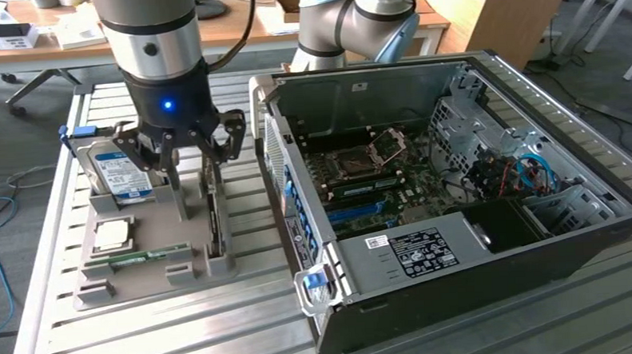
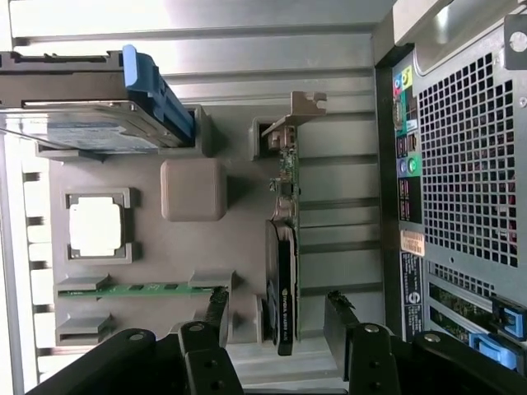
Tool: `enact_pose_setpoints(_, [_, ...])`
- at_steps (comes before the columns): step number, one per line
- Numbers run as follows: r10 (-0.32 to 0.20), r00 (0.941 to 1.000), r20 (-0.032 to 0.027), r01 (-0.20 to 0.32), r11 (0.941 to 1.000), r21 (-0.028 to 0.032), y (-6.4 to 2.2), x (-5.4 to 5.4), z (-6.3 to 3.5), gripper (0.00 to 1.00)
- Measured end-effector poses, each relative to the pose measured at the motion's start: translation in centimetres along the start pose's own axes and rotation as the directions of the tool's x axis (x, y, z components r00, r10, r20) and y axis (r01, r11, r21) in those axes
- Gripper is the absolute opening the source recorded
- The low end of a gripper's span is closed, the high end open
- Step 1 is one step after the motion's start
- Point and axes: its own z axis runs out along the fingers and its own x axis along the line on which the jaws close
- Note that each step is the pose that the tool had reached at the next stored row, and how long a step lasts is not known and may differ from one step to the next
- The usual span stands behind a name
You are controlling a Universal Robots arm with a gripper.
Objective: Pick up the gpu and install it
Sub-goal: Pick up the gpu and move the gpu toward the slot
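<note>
Black multi-link gripper [image 1: 193, 162] [image 2: 278, 306] poised just above the grey moulded plastic tray [image 1: 139, 274] [image 2: 239, 247], jaws spread wide, pinching nothing; one finger on each side of the gpu [image 1: 215, 221] [image 2: 285, 271], a thin green circuit card with black face and silvery bracket, upright on its edge in a slot of that tray, touched by neither finger; elsewhere on the tray, blue-labelled silver hard drive [image 1: 121, 173] [image 2: 99, 136], square silvery processor chip [image 1: 114, 232] [image 2: 95, 228], narrow green memory stick [image 1: 149, 255] [image 2: 136, 289]; just beside the tray, open black computer case [image 1: 575, 250] [image 2: 387, 164] lying on its side.

gpu [image 1: 216, 225] in tray [image 1: 185, 231] beside computer case [image 1: 460, 299]
</note>
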Motion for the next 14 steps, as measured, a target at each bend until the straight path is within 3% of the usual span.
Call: enact_pose_setpoints(14, [0.000,1.0000,0.0000,0.000,1.0000,0.0000,-0.11,0.1,2.37,0.59])
